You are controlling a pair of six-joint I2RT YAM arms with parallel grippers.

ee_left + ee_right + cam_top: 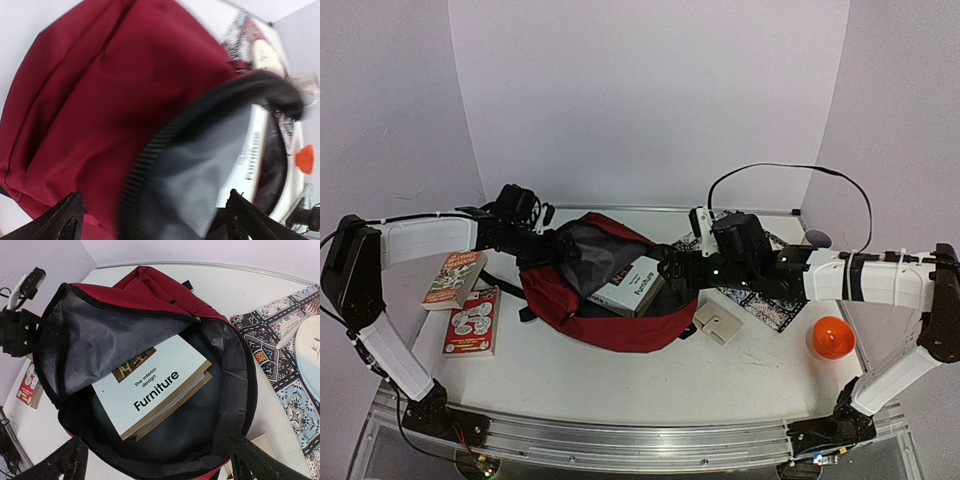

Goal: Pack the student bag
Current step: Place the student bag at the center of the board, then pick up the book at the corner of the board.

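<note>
"Where's the student bag [582,305]?"

"About the middle of the table [620,385], lying flat. It's unzipped wide with the grey lining showing, and it's the biggest thing there."

"And next to it?"

"A patterned cloth [775,310] at its 3 o'clock, running under the right arm. Inside the bag a white book [632,285] titled 'Furniture' lies face up, partly under the flap."

"The claws?"

"The left claw [155,220] is at the bag's 10 o'clock with its fingers spread apart. The zipper rim of the flap lies between them, but they aren't pinching it. The right claw [160,462] comes in from 3 o'clock, fingers apart too, above the open mouth and holding nothing."

"Anything smaller?"

"At the bag's 9 o'clock is the farther paperback [453,280], and the nearer paperback [472,322] lies just beside it at 6. An orange round thing [831,338] sits well off at 4 o'clock by the right edge. A little beige box [717,322] lies just beside the bag at 4."
</note>
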